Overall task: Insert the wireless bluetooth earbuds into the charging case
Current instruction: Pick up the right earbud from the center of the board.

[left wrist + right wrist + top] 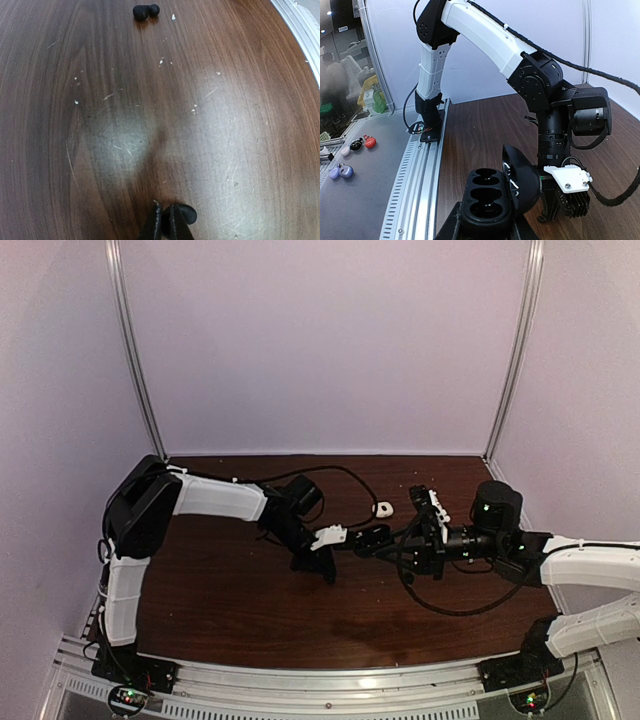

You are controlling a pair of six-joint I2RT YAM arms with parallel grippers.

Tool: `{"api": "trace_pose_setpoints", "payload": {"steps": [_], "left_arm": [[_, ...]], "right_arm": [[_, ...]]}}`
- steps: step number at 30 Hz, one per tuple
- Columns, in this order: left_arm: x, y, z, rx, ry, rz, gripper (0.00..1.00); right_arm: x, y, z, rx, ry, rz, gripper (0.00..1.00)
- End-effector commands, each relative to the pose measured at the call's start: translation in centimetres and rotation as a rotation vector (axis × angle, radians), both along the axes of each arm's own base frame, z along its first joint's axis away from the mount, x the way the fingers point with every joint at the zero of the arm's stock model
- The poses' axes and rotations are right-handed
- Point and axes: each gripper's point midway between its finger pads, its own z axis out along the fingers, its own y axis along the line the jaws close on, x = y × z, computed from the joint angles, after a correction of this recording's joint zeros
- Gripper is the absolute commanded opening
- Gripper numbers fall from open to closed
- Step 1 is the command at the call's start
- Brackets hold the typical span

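My right gripper (487, 225) is shut on an open black charging case (487, 200). Its lid (522, 180) stands up and both wells look empty. In the top view the case (372, 538) is held above mid-table. My left gripper (167, 215) points down with its jaws closed on a small black earbud (186, 214), just above the wood. In the top view the left gripper (322, 568) is just left of the case. A second black earbud (145, 11) lies on the table ahead of it. I cannot pick out the white earbuds for certain.
A small white rounded object (384, 508) lies on the table behind the case. Small white bits (420, 490) sit near the right arm's wrist. A black cable (440, 605) loops over the table on the right. The metal rail (330, 680) runs along the near edge.
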Motion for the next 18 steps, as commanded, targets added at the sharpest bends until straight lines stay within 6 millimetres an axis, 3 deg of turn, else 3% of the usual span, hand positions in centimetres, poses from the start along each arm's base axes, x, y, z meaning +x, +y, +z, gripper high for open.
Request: {"api": "trace_pose_setpoints", "payload": {"steps": [1, 9, 18], "left_arm": [[-2.43, 2.95, -2.19, 0.131, 0.090, 0.002, 0.11], [-2.73, 3.19, -2.36, 0.136, 0.099, 0.002, 0.17], [-3.25, 3.80, -2.76, 0.161, 0.094, -0.003, 0.07]], "right_arm": [[0.40, 0.39, 1.69, 0.029, -0.026, -0.011, 0.00], [0.47, 0.39, 1.69, 0.030, -0.023, -0.015, 0.00], [0.54, 0.34, 1.71, 0.028, -0.023, -0.021, 0.00]]}}
